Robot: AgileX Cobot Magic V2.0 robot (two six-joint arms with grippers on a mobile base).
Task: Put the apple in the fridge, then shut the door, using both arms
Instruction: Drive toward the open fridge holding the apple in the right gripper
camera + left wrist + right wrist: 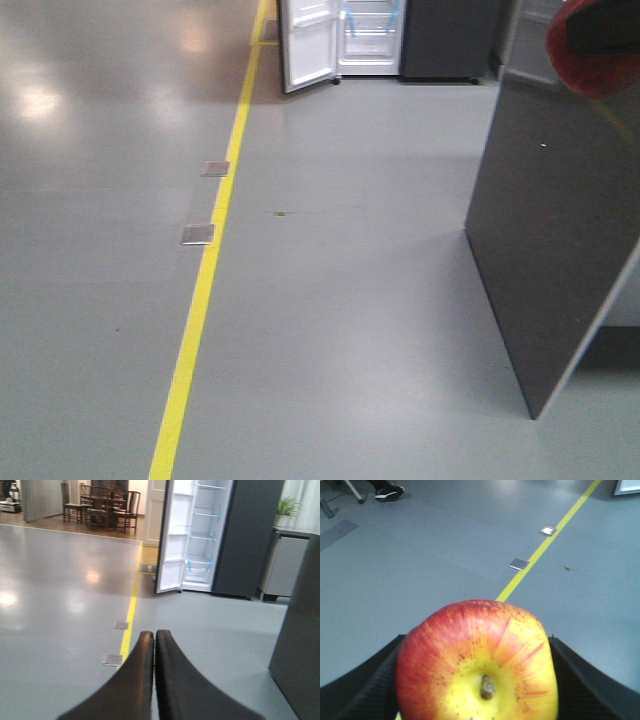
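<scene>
The right hand (476, 642) pinches the apple (477, 665) between its two black fingers (590, 685), one on each side of the fruit, and the stem end faces the wrist camera. Beyond this hand lies grey floor (420, 555). A yellow line (540, 555) runs away ahead, with two small metal plates (519, 564) beside it. The left hand (154, 636) holds nothing, its fingers pressed together tip to tip. Far ahead of it, a little to the right, stands the fridge (247, 535). Its door (172, 535) is swung wide, showing white shelves with blue tape. The apple is well apart from the fridge. A dark panel (300, 645) stands near, right of the left hand.
</scene>
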